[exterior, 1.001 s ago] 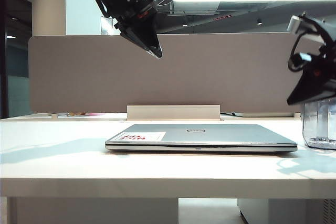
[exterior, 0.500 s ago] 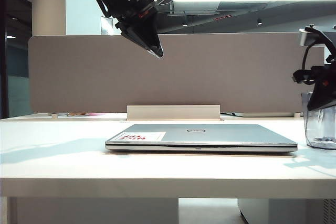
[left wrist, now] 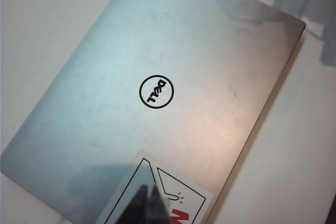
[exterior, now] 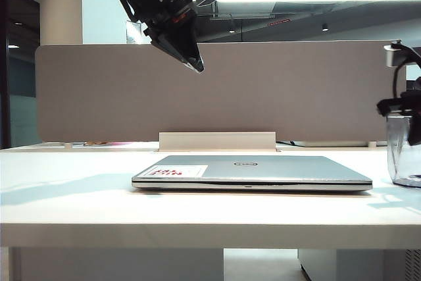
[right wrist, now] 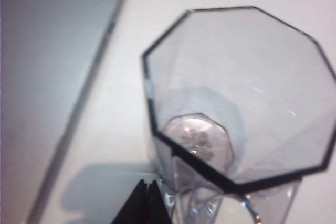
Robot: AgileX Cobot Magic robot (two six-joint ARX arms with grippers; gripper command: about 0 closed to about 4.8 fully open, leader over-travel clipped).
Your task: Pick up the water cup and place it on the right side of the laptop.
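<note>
The water cup (right wrist: 241, 93), a clear faceted glass, stands upright on the white table to the right of the laptop (exterior: 250, 169), at the right edge of the exterior view (exterior: 402, 156). My right gripper (right wrist: 147, 184) is shut, its tips beside the cup's lower wall near the handle, with nothing between them; it shows dark at the cup's rim (exterior: 414, 126). The closed silver laptop (left wrist: 157, 77) lies flat, its edge left of the cup (right wrist: 52, 77). My left gripper (exterior: 197, 67) hangs shut high above the laptop's sticker (left wrist: 148, 188).
A grey partition (exterior: 263, 90) closes off the back of the table (exterior: 66, 189). A low white block (exterior: 217, 141) stands behind the laptop. The table's front edge runs across the exterior view below the laptop.
My right gripper has swung to the right, toward the edge of the exterior view, and the cup beside it shows slightly further right. The left arm and laptop have not moved.
</note>
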